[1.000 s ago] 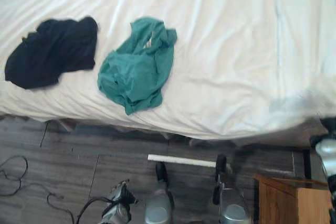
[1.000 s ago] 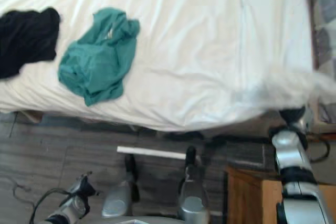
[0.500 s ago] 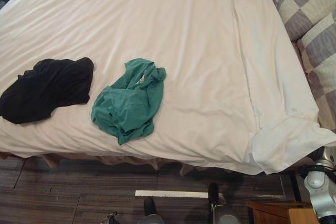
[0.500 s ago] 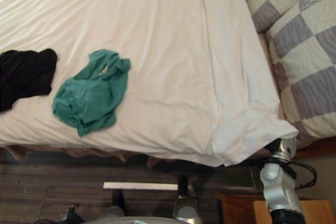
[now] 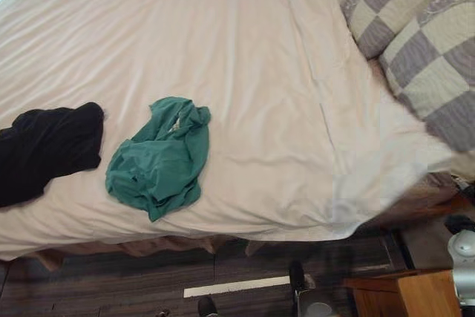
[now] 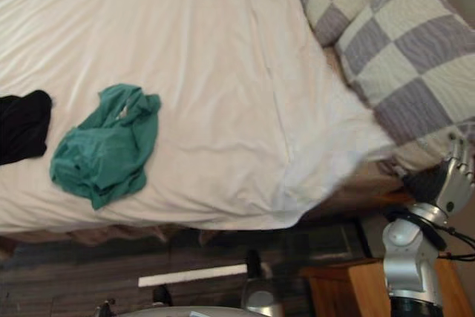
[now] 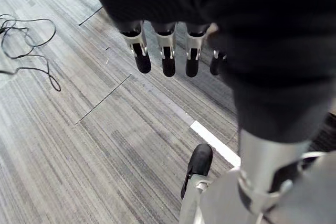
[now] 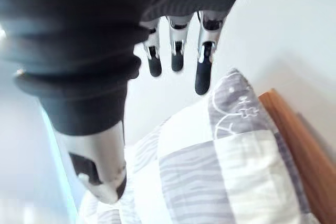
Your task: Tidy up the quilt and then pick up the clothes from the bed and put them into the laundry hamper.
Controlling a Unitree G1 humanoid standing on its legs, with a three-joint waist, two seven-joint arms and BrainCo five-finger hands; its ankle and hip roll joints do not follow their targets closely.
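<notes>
A white quilt (image 5: pixel 223 57) covers the bed, smooth except for its near right corner (image 6: pixel 334 161), which is loose and blurred by the pillows. A crumpled teal garment (image 5: pixel 156 159) lies near the bed's front edge, with a black garment (image 5: pixel 44 150) to its left. My right hand (image 6: pixel 453 176) is raised beside the bed's right corner, apart from the quilt. Its fingers (image 8: pixel 176 51) are straight and hold nothing. My left hand (image 7: pixel 165 51) hangs over the floor, fingers straight and empty.
Two grey-and-white chequered pillows (image 5: pixel 415 35) lie at the head of the bed on the right. A wooden nightstand (image 6: pixel 356 287) stands below the bed's right corner. A white strip (image 5: pixel 236 286) lies on the dark plank floor (image 7: pixel 79 145).
The camera has tilted up toward the pillows. The quilt's right corner has left my right hand and swung up toward them. My right hand has risen beside the bed.
</notes>
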